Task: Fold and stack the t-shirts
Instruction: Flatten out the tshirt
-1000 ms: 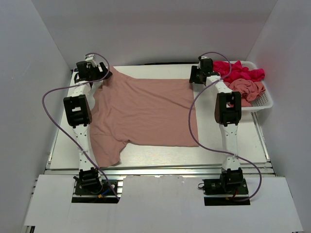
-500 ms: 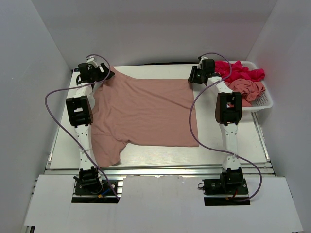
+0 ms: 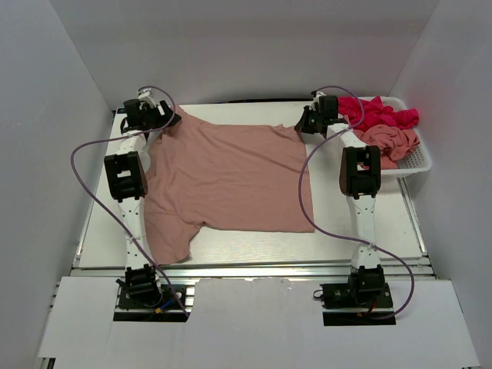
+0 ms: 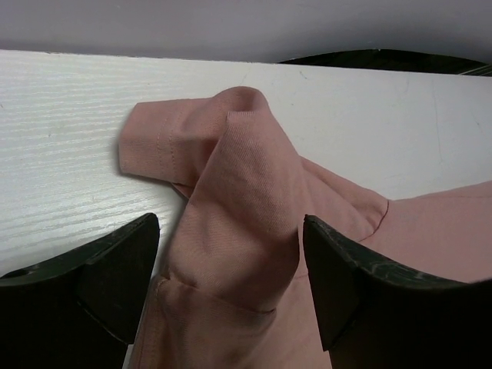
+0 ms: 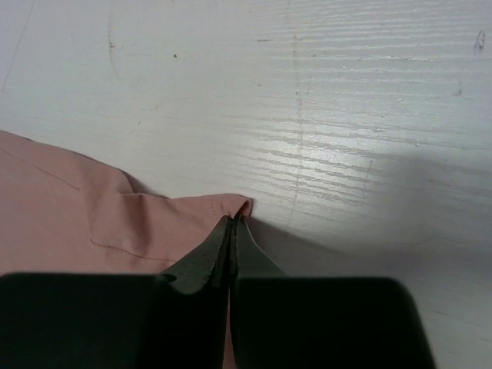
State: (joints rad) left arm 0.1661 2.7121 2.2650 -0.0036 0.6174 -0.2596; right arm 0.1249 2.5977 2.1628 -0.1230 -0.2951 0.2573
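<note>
A dusty salmon-pink t-shirt point(image 3: 231, 173) lies spread flat across the white table point(image 3: 369, 231). My left gripper point(image 3: 160, 121) stands open at its far left corner. In the left wrist view its fingers point(image 4: 115, 269) straddle a bunched sleeve point(image 4: 238, 177) without touching it. My right gripper point(image 3: 304, 123) is at the far right corner. There the jaws are shut on the shirt's hem corner point(image 5: 231, 206), pinching a small fold of cloth. More t-shirts, one magenta-red point(image 3: 380, 114) and one salmon-pink point(image 3: 392, 142), lie crumpled in the basket.
A white mesh basket point(image 3: 419, 157) stands at the table's far right edge, just right of my right arm. White walls enclose the table on three sides. Purple cables loop beside both arms.
My right gripper has closed on the shirt's far right corner, and the hem there has puckered slightly. The left gripper has shifted a little at the sleeve and stays open.
</note>
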